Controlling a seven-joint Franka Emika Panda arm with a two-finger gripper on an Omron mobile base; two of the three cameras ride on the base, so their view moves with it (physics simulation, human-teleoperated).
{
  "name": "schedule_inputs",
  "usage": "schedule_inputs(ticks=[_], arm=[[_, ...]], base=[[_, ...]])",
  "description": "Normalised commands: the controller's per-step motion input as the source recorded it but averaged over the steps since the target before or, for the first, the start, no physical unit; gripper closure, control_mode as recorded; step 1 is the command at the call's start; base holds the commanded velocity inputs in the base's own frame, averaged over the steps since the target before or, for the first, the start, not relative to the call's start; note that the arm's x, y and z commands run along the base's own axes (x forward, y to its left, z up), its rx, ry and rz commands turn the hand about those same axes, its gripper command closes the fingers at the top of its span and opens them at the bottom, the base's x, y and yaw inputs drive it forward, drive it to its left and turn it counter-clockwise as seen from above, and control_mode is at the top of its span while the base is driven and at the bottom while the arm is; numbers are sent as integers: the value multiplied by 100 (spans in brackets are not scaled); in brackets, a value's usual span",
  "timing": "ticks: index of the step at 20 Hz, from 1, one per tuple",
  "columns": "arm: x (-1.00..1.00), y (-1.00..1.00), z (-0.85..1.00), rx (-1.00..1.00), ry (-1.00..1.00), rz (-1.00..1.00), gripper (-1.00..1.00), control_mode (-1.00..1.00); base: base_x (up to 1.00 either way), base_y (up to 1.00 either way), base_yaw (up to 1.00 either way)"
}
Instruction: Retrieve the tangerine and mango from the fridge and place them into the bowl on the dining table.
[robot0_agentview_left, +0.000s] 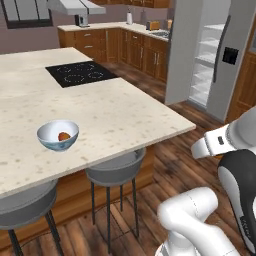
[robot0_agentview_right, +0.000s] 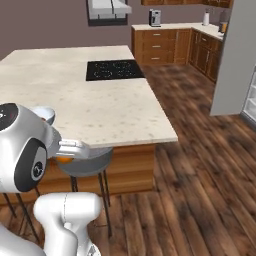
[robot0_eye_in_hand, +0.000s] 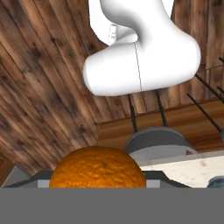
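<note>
My gripper (robot0_eye_in_hand: 97, 181) is shut on the tangerine (robot0_eye_in_hand: 97, 169), a round orange fruit that bulges up between the fingers. From the right base view the tangerine (robot0_agentview_right: 64, 160) hangs under the white hand, just below the near edge of the dining table (robot0_agentview_right: 100, 115). The pale blue-white bowl (robot0_agentview_left: 58, 135) stands near that edge, with a reddish-orange fruit (robot0_agentview_left: 64, 135) inside, likely the mango. The arm's big joint half hides the bowl (robot0_agentview_right: 44, 114). The fridge (robot0_agentview_left: 182, 50) stands open far right, its white shelves (robot0_agentview_left: 206, 60) showing.
Two grey stools (robot0_agentview_left: 116, 167) (robot0_agentview_left: 25, 205) are tucked under the table edge; one stool (robot0_agentview_right: 85, 162) sits right below my hand. A black cooktop (robot0_agentview_left: 80, 73) is set in the far part of the top. Wooden floor (robot0_agentview_right: 200, 175) lies open towards the fridge.
</note>
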Motion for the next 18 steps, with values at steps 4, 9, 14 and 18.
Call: schedule_inputs(ticks=[4,9,14,18], arm=[[0,0,0,0,0,0,100,100],[0,0,0,0,0,0,100,100],[0,0,0,0,0,0,100,100],[0,0,0,0,0,0,100,100]], base=[[35,53,6],[23,49,6],[1,48,8],[18,51,6]])
